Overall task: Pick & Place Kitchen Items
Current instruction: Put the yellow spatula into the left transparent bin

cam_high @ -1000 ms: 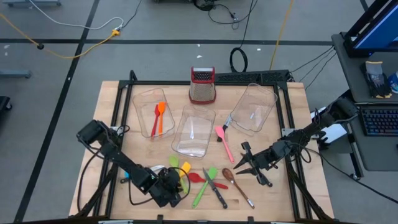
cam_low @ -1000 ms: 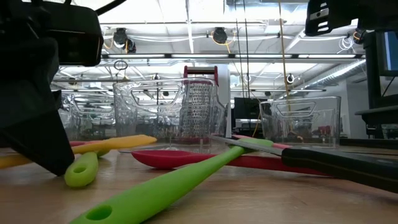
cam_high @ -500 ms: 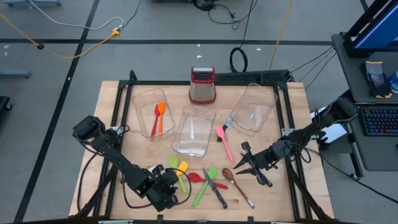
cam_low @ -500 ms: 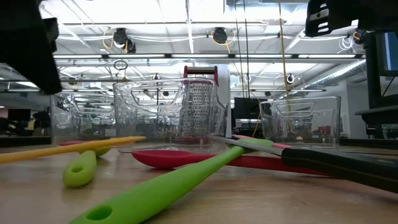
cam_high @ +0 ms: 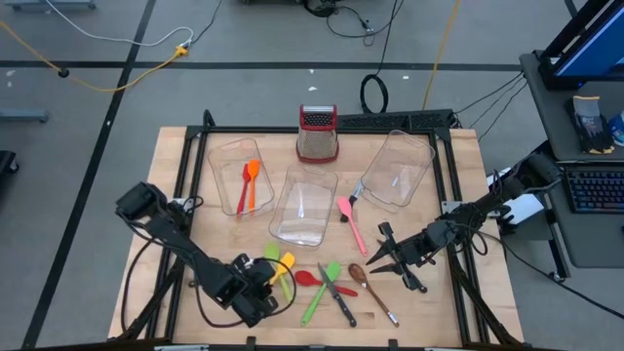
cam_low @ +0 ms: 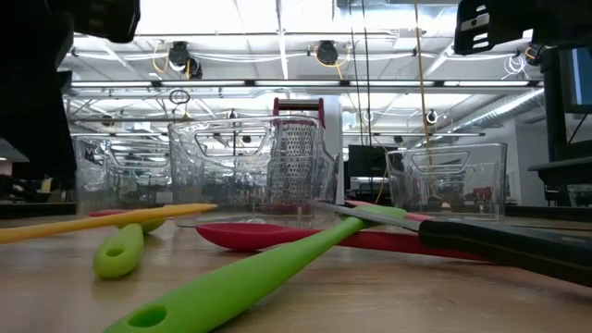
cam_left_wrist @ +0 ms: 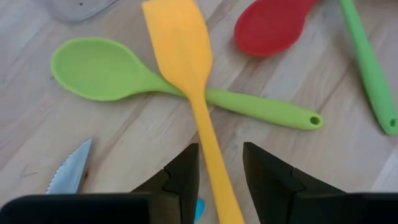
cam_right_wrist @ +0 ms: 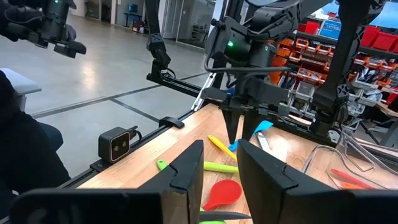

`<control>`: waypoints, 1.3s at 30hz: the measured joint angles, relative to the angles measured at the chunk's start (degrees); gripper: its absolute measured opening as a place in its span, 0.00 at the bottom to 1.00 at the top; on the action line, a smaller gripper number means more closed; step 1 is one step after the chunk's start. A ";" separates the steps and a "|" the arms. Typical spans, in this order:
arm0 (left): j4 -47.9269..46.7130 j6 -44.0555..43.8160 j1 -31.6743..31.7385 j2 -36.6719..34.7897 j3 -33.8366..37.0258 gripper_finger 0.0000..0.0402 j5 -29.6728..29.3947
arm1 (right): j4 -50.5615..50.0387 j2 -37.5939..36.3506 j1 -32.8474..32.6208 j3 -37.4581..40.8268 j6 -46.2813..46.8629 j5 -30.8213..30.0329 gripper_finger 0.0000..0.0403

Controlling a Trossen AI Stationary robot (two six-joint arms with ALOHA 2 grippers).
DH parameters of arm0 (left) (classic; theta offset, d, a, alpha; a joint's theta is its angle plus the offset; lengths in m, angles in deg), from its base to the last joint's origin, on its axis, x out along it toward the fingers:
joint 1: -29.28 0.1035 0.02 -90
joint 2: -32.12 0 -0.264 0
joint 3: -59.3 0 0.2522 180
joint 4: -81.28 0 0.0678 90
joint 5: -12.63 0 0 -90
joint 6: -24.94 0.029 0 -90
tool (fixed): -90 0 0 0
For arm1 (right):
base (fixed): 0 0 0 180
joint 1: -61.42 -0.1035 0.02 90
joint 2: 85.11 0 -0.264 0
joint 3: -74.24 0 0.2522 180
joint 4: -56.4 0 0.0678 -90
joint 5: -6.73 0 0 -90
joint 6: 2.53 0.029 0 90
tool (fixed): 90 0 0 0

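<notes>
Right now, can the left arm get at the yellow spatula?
Probably yes. The left gripper hangs just above the yellow spatula, its open fingers on either side of the handle. The spatula lies on top of the green spoon, nothing covering it.

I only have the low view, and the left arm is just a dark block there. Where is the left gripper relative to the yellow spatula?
Observer: The left gripper is open, its fingers straddling the handle of the yellow spatula.
Operator: Anything under that spatula?
Observer: It lies across the neck of the green spoon.
Operator: And the right gripper?
Observer: The right gripper is open and empty, near the brown spoon.
</notes>
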 joint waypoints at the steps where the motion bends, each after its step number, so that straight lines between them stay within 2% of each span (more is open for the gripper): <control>1: 0.13 -0.02 0.02 0.24 0.00 0.35 0.23 | 0.00 0.00 0.00 0.00 -0.01 0.00 0.22; 10: 0.57 0.02 0.00 2.97 0.00 0.58 1.16 | -0.21 0.00 0.00 0.00 0.01 0.02 0.22; 13: 0.61 -0.02 0.05 3.97 0.00 0.61 1.14 | -0.32 0.00 0.00 0.00 0.01 0.01 0.22; 17: 0.84 0.00 0.44 5.85 0.00 0.60 1.18 | -0.39 0.00 0.00 0.00 0.01 0.02 0.22; 21: 2.59 1.69 1.28 7.82 -0.22 0.55 1.73 | -0.47 0.00 0.00 0.00 0.23 0.01 0.22; 24: 2.82 2.09 1.96 8.94 -0.24 0.47 3.06 | -0.45 0.00 0.00 0.00 0.27 0.00 0.22; 32: 2.77 1.77 2.03 8.20 -0.15 0.07 3.89 | -0.45 0.00 0.00 0.00 1.08 -0.02 0.22; 34: 2.58 1.43 1.98 7.61 -0.15 0.04 3.52 | -0.43 0.00 0.00 0.00 1.08 0.00 0.22; 39: 1.07 1.38 1.40 3.53 0.22 0.05 3.46 | -0.43 0.00 0.00 0.00 1.30 0.00 0.22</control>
